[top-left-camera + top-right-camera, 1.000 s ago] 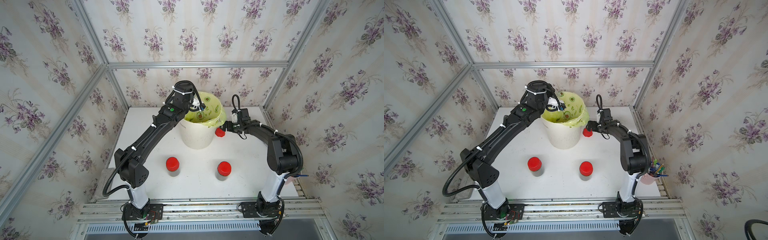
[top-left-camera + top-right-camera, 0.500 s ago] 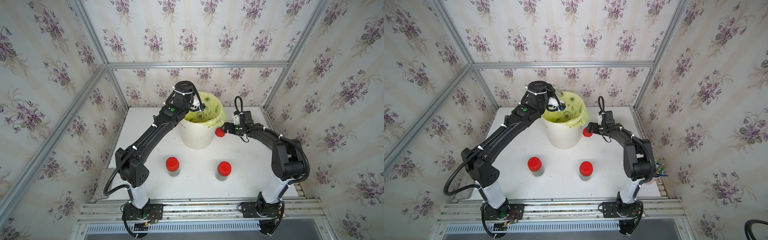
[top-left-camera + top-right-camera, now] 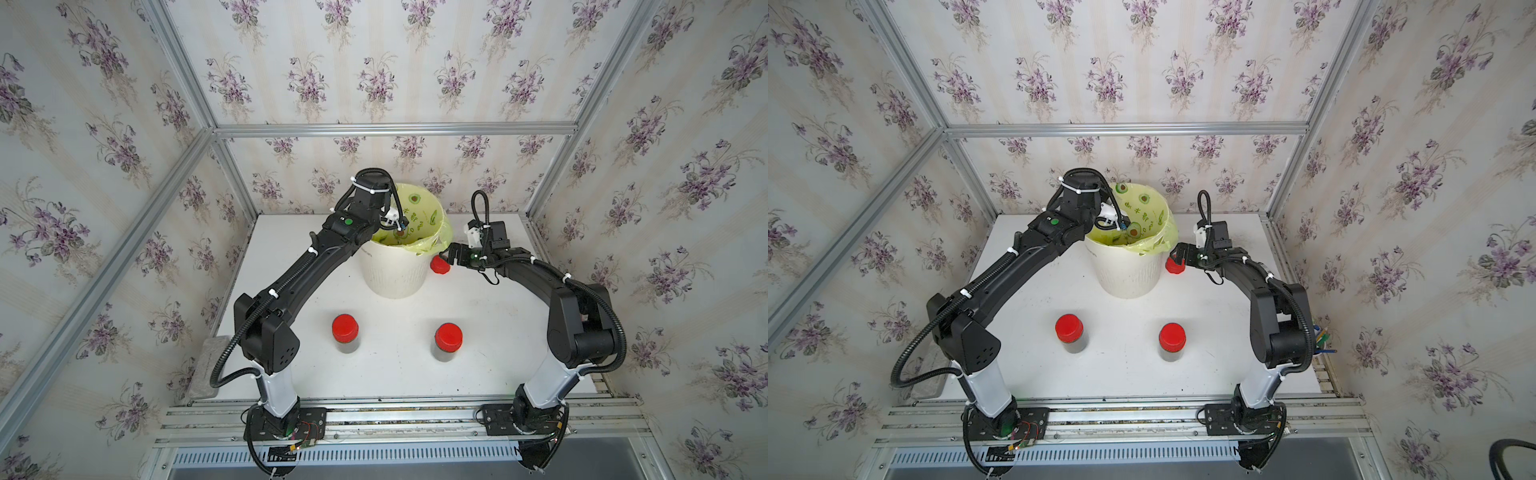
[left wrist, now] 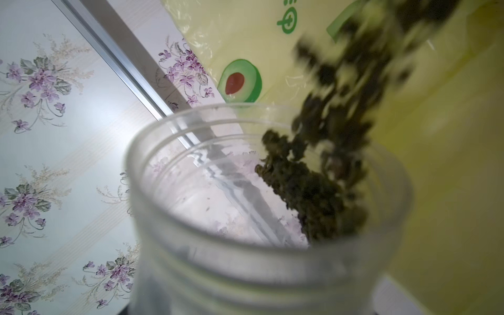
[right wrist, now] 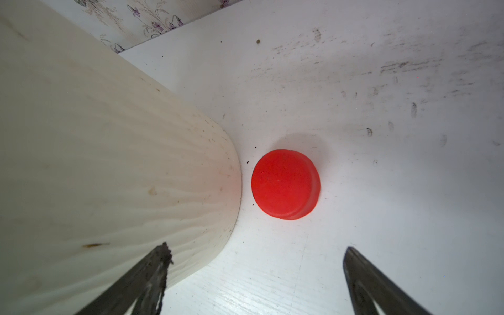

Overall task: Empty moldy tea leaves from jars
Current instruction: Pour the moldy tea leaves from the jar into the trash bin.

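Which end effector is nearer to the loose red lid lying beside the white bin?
Right. The right end effector hangs open right by the lid; the left end effector is over the bin, tipping a jar.

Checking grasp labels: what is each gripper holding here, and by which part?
Left gripper: shut on the open jar, tipped and spilling tea leaves; grip point out of view. Right gripper: open, empty.

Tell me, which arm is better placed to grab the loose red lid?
Right. Its open fingers hover near the red lid beside the bin; the left arm is busy tipping tea leaves from its jar.
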Action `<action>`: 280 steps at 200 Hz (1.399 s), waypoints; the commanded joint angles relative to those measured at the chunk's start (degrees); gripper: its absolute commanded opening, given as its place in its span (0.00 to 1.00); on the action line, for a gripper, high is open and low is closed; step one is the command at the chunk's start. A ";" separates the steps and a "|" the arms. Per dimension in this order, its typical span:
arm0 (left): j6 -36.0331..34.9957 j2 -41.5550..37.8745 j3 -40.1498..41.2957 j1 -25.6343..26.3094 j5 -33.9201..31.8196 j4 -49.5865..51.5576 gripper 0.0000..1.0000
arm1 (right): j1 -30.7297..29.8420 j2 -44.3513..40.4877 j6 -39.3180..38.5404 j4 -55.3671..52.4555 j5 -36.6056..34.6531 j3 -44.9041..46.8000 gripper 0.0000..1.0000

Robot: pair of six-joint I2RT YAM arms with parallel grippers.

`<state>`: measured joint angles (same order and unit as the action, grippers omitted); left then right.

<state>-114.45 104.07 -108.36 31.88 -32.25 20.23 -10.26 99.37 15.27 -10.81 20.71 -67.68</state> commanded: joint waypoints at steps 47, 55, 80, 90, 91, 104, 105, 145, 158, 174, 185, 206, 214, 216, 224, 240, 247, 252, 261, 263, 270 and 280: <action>-3.41 -0.45 -1.59 -0.06 -2.17 3.06 0.66 | 0.01 -1.20 1.52 3.06 2.76 0.96 0.97; -3.37 -0.30 -1.51 -0.09 -2.01 3.09 0.66 | 0.03 -1.11 1.54 3.33 2.72 1.14 0.97; -4.17 0.62 -3.62 0.01 -2.43 3.15 0.66 | -0.02 -1.06 1.59 3.27 3.20 1.15 0.96; -4.44 0.86 -4.57 0.16 -2.51 3.15 0.66 | 0.04 -1.32 1.61 3.30 3.11 1.19 0.96; -4.45 0.86 -4.66 0.13 -2.49 3.15 0.66 | 0.06 -1.35 1.56 3.27 3.11 1.21 0.97; -4.81 0.76 -4.63 0.34 -2.41 3.15 0.66 | 0.04 -1.70 1.63 3.27 3.03 1.31 0.96; -4.77 0.73 -4.56 0.31 -2.35 3.15 0.66 | 0.05 -1.71 1.62 3.31 3.07 1.27 0.96; -4.11 1.10 -3.04 0.39 -2.43 3.00 0.65 | 0.00 -1.99 1.96 4.03 3.88 1.58 0.97; -4.61 1.72 -5.66 0.51 -2.92 3.05 0.66 | 0.01 -1.91 2.07 4.01 4.11 1.28 0.97; -4.99 1.68 -7.29 0.54 -2.44 2.97 0.66 | 0.01 -1.95 2.22 3.91 4.40 1.06 0.96; -4.95 1.37 -6.89 0.63 -2.83 2.97 0.67 | 0.03 -2.06 2.22 3.94 4.43 1.21 0.96; -3.85 0.65 -3.45 0.38 -3.21 2.98 0.68 | 0.05 -2.54 2.40 4.38 4.78 1.89 0.96; -3.87 0.69 -2.89 0.35 -3.56 2.82 0.67 | 0.03 -2.76 2.56 4.61 4.89 2.10 0.96; -3.79 0.72 -2.95 0.37 -3.53 2.80 0.67 | -0.01 -2.75 2.57 4.62 4.98 2.18 0.96; -3.86 1.03 -3.59 0.37 -3.66 2.80 0.67 | 0.05 -2.86 2.57 4.62 5.17 2.18 0.96; -4.43 1.76 -6.55 0.59 -3.33 2.71 0.67 | 0.01 -3.22 2.58 4.57 5.42 2.20 0.96; -4.78 2.00 -7.55 0.75 -3.26 2.71 0.67 | 0.06 -3.38 2.61 4.55 5.53 2.17 0.96; -4.81 2.03 -8.24 0.97 -3.38 2.71 0.67 | -0.01 -3.62 2.62 4.63 5.53 2.16 0.96; -4.87 1.90 -8.38 1.25 -3.56 2.80 0.66 | 0.05 -3.87 2.74 4.70 5.40 2.33 0.96; -4.89 1.81 -8.15 1.30 -3.64 2.78 0.66 | 0.00 -3.91 2.75 4.76 5.40 2.37 0.96; -4.82 1.47 -7.21 1.42 -3.82 2.80 0.67 | 0.05 -4.08 2.74 4.82 5.39 2.53 0.96; -4.65 0.88 -5.11 1.43 -4.33 2.87 0.66 | -0.02 -4.25 2.87 5.05 5.48 2.72 0.96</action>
<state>-115.11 105.71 -115.77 33.08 -36.49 23.70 -10.22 95.83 17.23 -7.31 25.52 -65.34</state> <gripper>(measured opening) 0.679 0.962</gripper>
